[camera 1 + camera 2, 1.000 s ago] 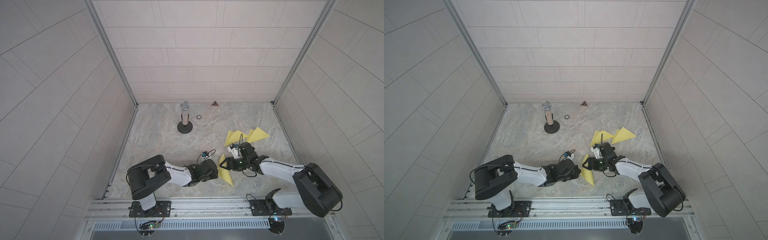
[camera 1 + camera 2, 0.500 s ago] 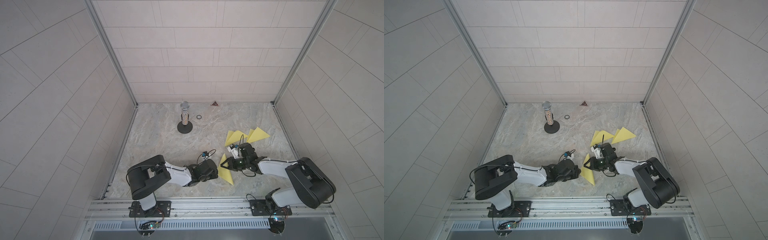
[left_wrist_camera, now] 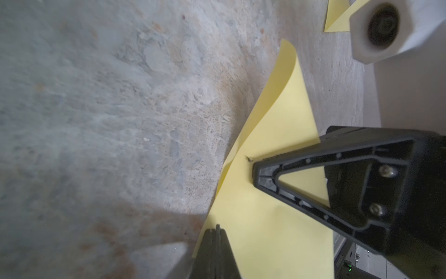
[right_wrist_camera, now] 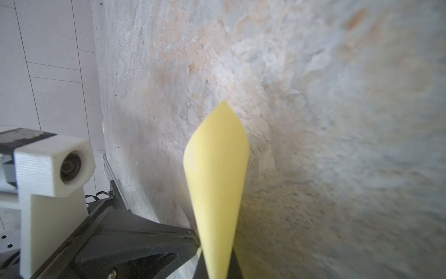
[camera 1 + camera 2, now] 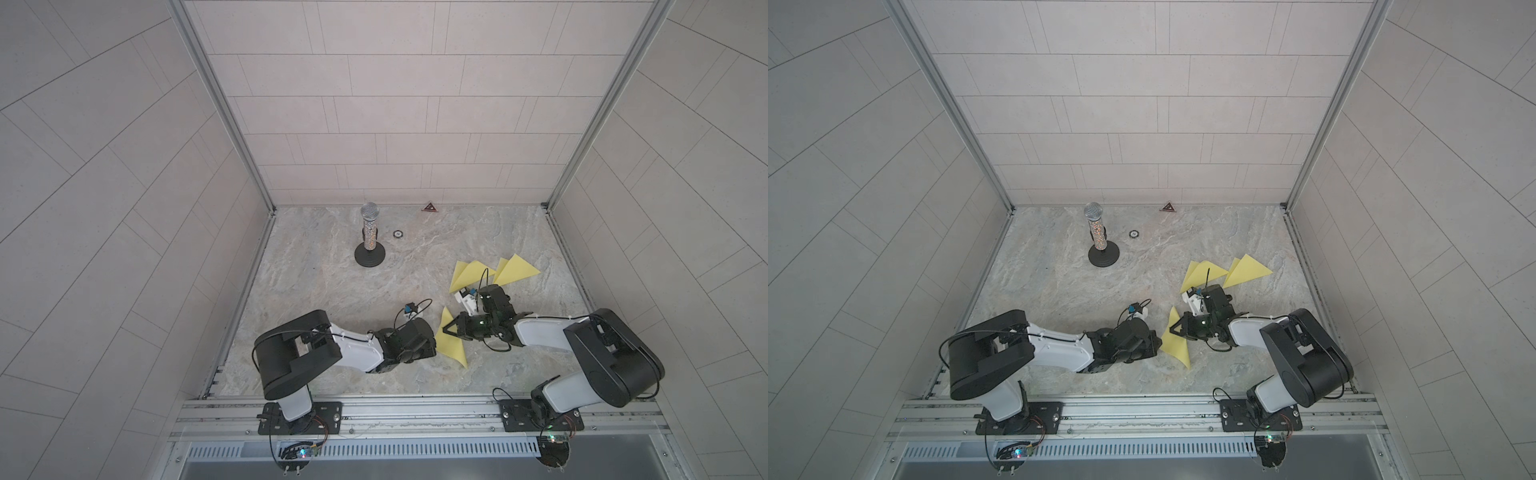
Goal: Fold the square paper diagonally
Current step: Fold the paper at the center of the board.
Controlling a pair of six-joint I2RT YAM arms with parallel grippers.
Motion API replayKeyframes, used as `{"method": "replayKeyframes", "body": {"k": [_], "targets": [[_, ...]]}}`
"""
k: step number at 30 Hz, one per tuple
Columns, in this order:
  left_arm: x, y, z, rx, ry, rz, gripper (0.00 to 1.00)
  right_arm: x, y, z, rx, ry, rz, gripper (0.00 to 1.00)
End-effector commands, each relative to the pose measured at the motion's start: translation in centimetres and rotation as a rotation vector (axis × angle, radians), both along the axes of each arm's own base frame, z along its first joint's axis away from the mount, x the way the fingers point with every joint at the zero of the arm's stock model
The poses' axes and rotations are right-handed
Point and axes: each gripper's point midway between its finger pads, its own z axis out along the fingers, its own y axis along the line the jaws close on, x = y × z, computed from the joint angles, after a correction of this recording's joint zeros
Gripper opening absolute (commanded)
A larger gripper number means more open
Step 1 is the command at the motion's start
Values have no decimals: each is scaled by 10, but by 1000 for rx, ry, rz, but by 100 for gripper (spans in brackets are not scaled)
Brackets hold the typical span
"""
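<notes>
A yellow square paper (image 5: 452,348) (image 5: 1177,348) lies near the front of the marble floor, between my two grippers, with one corner curled upward. My right gripper (image 5: 446,331) (image 4: 217,263) is shut on the paper (image 4: 217,169), which rises curled from between its jaws. My left gripper (image 5: 433,341) (image 3: 217,230) is shut, its tips at the paper's (image 3: 265,229) left edge. The frames do not show whether it pinches the sheet. In the left wrist view the right gripper's finger (image 3: 301,188) rests on the sheet.
Two folded yellow triangles (image 5: 469,272) (image 5: 515,269) lie just behind the right arm. A microphone on a round black stand (image 5: 369,237) is at the back, with a small ring (image 5: 397,234) and a dark triangle (image 5: 429,207) nearby. Tiled walls enclose three sides.
The right gripper has shut on the paper, and its arm has drawn in toward the left. The left arm has not moved.
</notes>
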Motion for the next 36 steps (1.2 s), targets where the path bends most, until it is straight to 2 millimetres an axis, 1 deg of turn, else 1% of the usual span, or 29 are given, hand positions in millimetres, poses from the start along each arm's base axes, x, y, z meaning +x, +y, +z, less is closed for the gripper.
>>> {"method": "replayKeyframes", "body": {"k": [1,3,4,6,7,8,9,15,19,23,25,26,29,30,35,36], "targets": [[-26,49,-51,245,100,-20,0,0,1,-1,12,-9,10,0],[-26,49,-51,246,101,-20,0,0,1,0,14,-14,11,0],[-26,48,-51,244,100,-21,0,0,1,-1,12,-14,9,3],[-26,49,-52,247,101,-22,0,2,0,0,9,-21,5,21],[-26,49,-52,248,101,-22,0,4,1,2,10,-28,7,28],[-26,49,-52,249,103,-20,0,6,2,3,11,-33,7,33],[-26,50,-52,250,102,-21,0,8,3,4,12,-39,7,35],[-27,50,-53,251,105,-22,0,21,8,4,24,-69,11,35],[-27,50,-53,251,106,-24,0,26,10,3,28,-90,23,36],[-28,50,-54,251,108,-24,0,32,9,7,23,-117,31,35],[-28,51,-54,252,108,-23,0,35,8,10,17,-131,29,31],[-28,51,-54,253,108,-22,0,36,7,11,16,-135,25,26],[-28,50,-54,249,107,-23,0,39,6,13,17,-140,21,5],[-28,50,-54,251,109,-23,0,39,7,13,18,-141,24,0],[-29,50,-54,250,109,-25,0,42,8,16,23,-144,28,1],[-28,51,-53,250,107,-24,0,43,8,17,20,-146,26,12]]}}
